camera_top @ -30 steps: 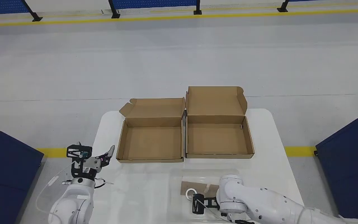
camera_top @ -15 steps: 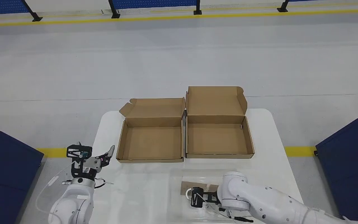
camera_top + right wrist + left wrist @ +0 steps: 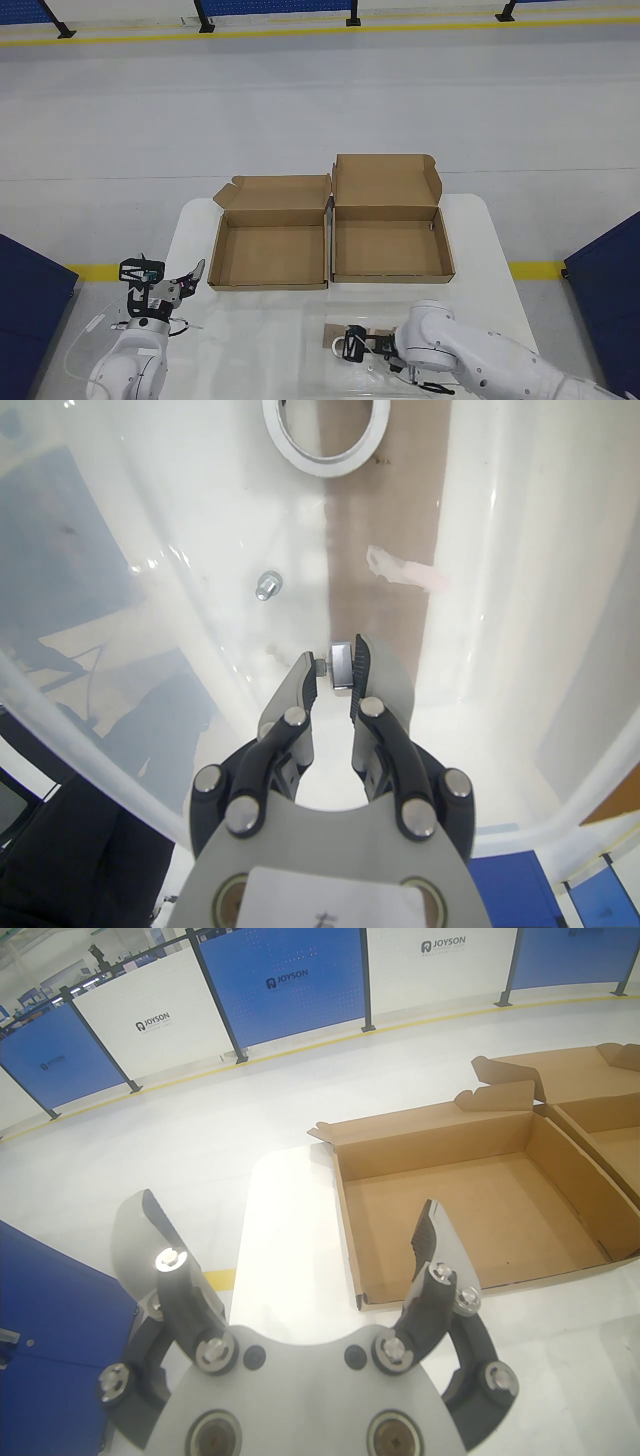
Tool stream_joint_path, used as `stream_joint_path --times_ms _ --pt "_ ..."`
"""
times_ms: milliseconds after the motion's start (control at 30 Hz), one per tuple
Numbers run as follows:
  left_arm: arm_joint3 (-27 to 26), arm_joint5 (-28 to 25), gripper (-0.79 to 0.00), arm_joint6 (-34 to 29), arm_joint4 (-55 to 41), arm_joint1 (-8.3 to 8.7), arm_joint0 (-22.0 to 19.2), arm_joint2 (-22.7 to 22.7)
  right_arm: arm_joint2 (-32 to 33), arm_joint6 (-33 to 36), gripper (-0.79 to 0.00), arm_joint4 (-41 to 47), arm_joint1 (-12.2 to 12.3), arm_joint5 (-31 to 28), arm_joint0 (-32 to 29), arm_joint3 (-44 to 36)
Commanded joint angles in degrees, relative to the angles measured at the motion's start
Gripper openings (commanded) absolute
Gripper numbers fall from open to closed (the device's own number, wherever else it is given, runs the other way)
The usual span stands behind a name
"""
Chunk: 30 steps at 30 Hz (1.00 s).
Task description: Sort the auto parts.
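Metal part (image 3: 341,671) pinched in right tool (image 3: 334,666), inside clear bin (image 3: 75,771)

A white desk (image 3: 250,330) with rounded corners carries everything. On its far half two open cardboard boxes stand side by side, walls touching, lids folded back away from the robot. The left box (image 3: 268,257) and the right box (image 3: 388,248) are both bare inside. On the near right part stands a clear bin (image 3: 540,610). A brown strip (image 3: 385,500) shows at its floor; whether it lies under or inside is unclear.
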Motion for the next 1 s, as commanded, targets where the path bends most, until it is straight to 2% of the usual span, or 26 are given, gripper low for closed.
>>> stream_joint_path --times_ms 0,233,533,667,967 --pt "0.0 0.0 0.000 0.0 0.0 0.00 0.0 0.0 1.4 -0.6 -0.785 0.8 0.5 -0.3 -0.7 -0.3" --pt "0.0 0.0 0.000 0.0 0.0 0.00 0.0 0.0 7.5 -2.9 -0.785 5.1 2.8 -1.8 -3.8 -1.3" --pt "0.0 0.0 0.000 0.0 0.0 0.00 0.0 0.0 7.5 -2.9 -0.785 5.1 2.8 -1.8 -3.8 -1.3" --pt "0.0 0.0 0.000 0.0 0.0 0.00 0.0 0.0 9.2 -7.0 -0.785 6.7 3.0 -1.8 -4.5 0.3" --pt "0.0 0.0 0.000 0.0 0.0 0.00 0.0 0.0 18.0 -13.8 -0.785 18.9 5.5 -9.8 -8.3 3.7"
